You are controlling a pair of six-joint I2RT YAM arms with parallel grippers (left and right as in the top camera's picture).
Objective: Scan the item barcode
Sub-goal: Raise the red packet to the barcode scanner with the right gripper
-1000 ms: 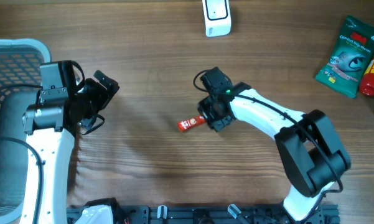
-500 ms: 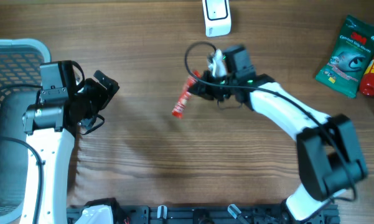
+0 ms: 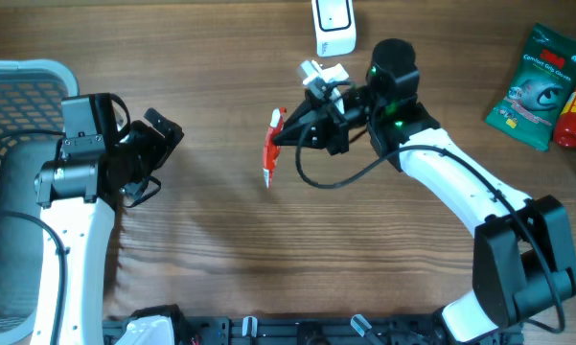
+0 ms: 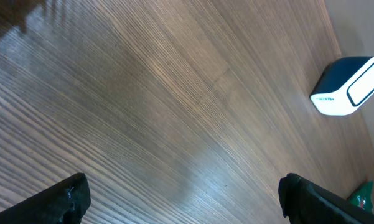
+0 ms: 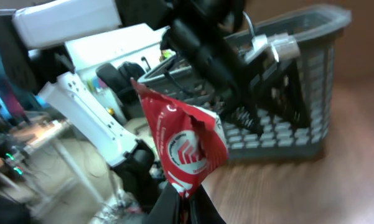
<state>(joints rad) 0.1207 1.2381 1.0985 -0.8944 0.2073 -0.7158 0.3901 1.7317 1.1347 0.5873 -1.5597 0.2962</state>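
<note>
The item is a small red packet (image 3: 271,147) with white print, lifted off the table and seen edge-on in the overhead view. My right gripper (image 3: 289,133) is shut on its bottom edge, just left of mid-table and below the scanner. In the right wrist view the red packet (image 5: 185,147) stands up from my closed right gripper (image 5: 185,198). The white and dark blue barcode scanner (image 3: 334,26) stands at the far edge, and also shows as the scanner (image 4: 350,87) in the left wrist view. My left gripper (image 4: 183,202) hangs open over bare wood at the left; overhead it is the left gripper (image 3: 153,158).
A grey plastic basket (image 3: 19,125) sits at the left edge, also seen as the basket (image 5: 286,93) behind the packet. A green pouch (image 3: 540,84) and a red bottle (image 3: 575,117) lie at the far right. The wooden table (image 3: 220,249) is bare between the arms.
My right arm has lifted the red packet off the table and swung it up and left, turning it toward the scanner. Its jaws closed fully on it. The left arm has not moved.
</note>
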